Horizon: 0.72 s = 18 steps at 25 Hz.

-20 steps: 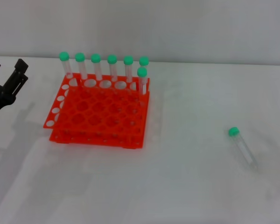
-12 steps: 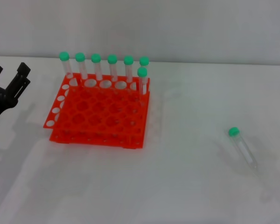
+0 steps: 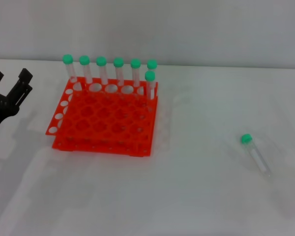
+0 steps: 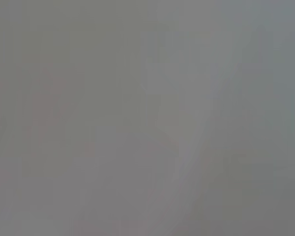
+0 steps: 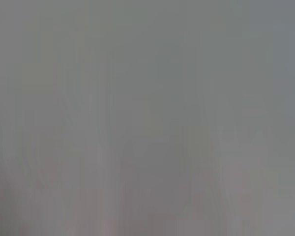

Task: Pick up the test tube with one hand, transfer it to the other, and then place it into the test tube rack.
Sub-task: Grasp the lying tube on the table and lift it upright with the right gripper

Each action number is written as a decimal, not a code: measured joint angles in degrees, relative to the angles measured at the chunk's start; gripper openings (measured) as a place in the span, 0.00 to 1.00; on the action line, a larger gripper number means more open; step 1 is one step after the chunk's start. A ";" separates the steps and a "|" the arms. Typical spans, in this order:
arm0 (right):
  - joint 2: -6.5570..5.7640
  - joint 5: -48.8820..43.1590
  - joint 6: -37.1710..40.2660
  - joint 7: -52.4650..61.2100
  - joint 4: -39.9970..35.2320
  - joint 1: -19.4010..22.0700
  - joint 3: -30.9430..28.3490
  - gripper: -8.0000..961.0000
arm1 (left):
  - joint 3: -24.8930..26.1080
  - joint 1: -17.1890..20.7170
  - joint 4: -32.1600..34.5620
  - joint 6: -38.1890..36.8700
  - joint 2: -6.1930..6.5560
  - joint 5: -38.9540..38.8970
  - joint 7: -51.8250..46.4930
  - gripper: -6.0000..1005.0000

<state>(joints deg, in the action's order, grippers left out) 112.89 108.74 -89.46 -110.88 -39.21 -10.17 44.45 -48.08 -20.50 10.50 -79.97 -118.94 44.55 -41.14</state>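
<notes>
A clear test tube [image 3: 255, 153] with a green cap lies flat on the white table at the right, cap pointing away from me. The orange test tube rack [image 3: 105, 118] stands at the left centre, with several green-capped tubes [image 3: 118, 71] upright along its far row and one in the second row at the right. My left gripper [image 3: 10, 77] is at the far left edge, left of the rack, open and empty. My right gripper is out of view. Both wrist views show only plain grey.
The white table [image 3: 196, 196] runs back to a pale wall. A faint shadow shows on the table at the right edge near the lying tube.
My left gripper has shifted slightly downward. The tube and the rack have not moved.
</notes>
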 joint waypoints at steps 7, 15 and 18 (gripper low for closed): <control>-2.13 -14.08 2.23 22.97 -18.03 -3.34 -0.20 0.76 | 0.30 0.05 0.28 -0.15 0.03 -0.34 0.00 0.85; -0.22 -44.67 5.87 50.24 -41.96 -7.82 0.25 0.75 | 0.44 0.23 0.28 -0.11 -0.01 -0.41 0.02 0.85; 1.92 -59.05 2.21 58.95 -48.68 -11.56 0.76 0.75 | 0.45 0.22 0.23 -0.09 -0.06 -0.44 0.03 0.84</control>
<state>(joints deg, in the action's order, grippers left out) 114.81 49.69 -87.25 -51.93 -87.89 -21.73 45.21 -47.63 -20.28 10.74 -80.06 -119.00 44.12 -41.10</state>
